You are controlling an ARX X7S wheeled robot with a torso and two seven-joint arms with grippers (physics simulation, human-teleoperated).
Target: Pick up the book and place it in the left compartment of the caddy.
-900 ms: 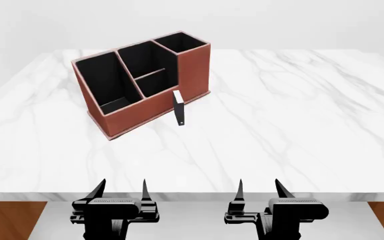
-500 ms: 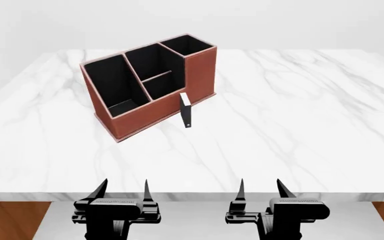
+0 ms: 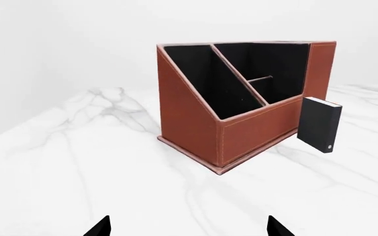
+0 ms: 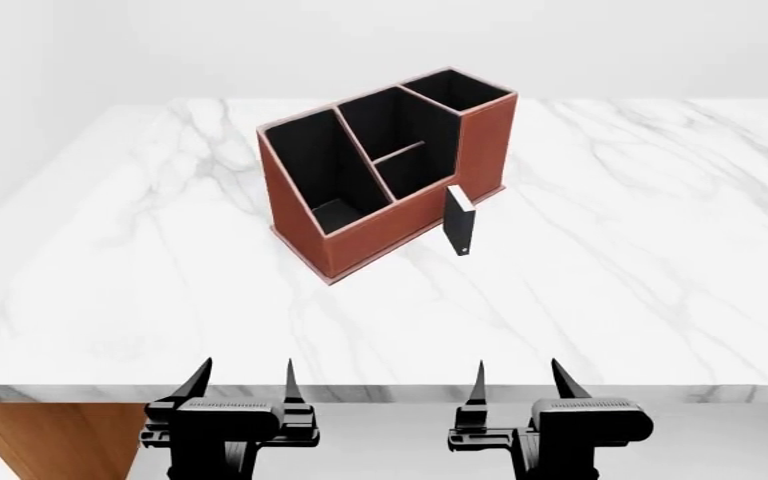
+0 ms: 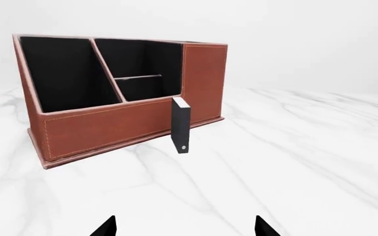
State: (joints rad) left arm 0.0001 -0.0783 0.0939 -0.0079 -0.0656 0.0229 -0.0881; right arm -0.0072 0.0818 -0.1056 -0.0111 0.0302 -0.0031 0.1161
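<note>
Book (image 4: pixel 459 221) standing upright just beside the caddy (image 4: pixel 357 230) at its four o'clock corner is calling for the right tool (image 4: pixel 516 384), waiting spread like the left tool (image 4: pixel 244 381), reaching forward over the surface (image 4: pixel 624 260) and pinching both covers squarely.

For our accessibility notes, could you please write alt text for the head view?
A small black book stands upright on a white marble table beside a reddish-brown caddy. Both grippers, left and right, hang open at the near edge.
</note>
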